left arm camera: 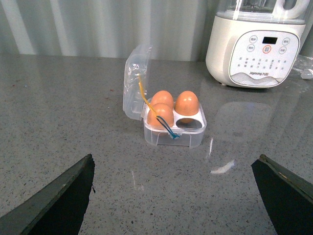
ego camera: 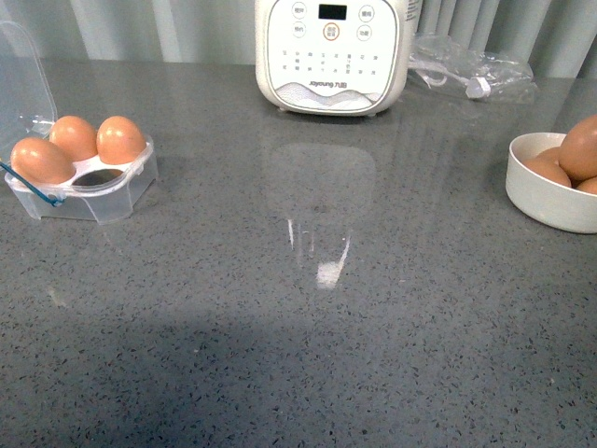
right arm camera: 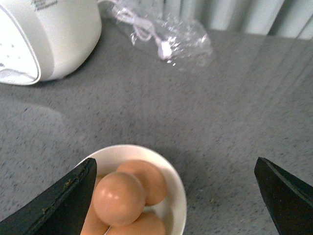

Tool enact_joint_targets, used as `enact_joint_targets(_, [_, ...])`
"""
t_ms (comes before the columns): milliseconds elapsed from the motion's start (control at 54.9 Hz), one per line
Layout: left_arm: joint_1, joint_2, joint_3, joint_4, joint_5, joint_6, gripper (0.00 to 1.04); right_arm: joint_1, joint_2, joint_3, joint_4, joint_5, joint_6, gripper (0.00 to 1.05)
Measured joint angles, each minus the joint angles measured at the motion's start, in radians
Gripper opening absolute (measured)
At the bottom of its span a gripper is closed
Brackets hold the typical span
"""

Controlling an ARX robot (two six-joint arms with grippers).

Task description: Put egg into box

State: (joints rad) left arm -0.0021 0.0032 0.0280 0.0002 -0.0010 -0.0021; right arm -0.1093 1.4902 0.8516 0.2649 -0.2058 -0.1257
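Right fingers [right arm camera: 61, 208] spread, egg [right arm camera: 119, 198] below, between them

The white bowl [ego camera: 546, 201] ran off the front view's right edge, the clear lid [ego camera: 23, 75] of the box [ego camera: 121, 191] off its left — and the button labels [ego camera: 331, 61] on the Joyoung appliance [ego camera: 280, 56] were too small to read.

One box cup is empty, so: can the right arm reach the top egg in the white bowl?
Probably yes: the right tool is open facing the bowl, and the top egg lies uncovered, nothing between.
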Motion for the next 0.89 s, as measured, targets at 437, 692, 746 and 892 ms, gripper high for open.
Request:
enact_joint_targets(437, [0.000, 0.000, 0.000, 0.000, 0.000, 0.000, 0.98, 0.015, 0.071, 0.010, -0.012, -0.059, -0.009, 0.97])
enact_joint_targets(692, [0.000, 0.000, 0.000, 0.000, 0.000, 0.000, 0.98, 0.021, 0.131, 0.031, 0.007, -0.067, 0.003, 0.97])
enact_joint_targets(746, [0.000, 0.000, 0.000, 0.000, 0.000, 0.000, 0.98, 0.021, 0.144, 0.031, 0.010, -0.078, 0.018, 0.97])
enact_joint_targets(892, [0.000, 0.000, 0.000, 0.000, 0.000, 0.000, 0.98, 0.022, 0.173, 0.039, 0.014, -0.081, 0.045, 0.97])
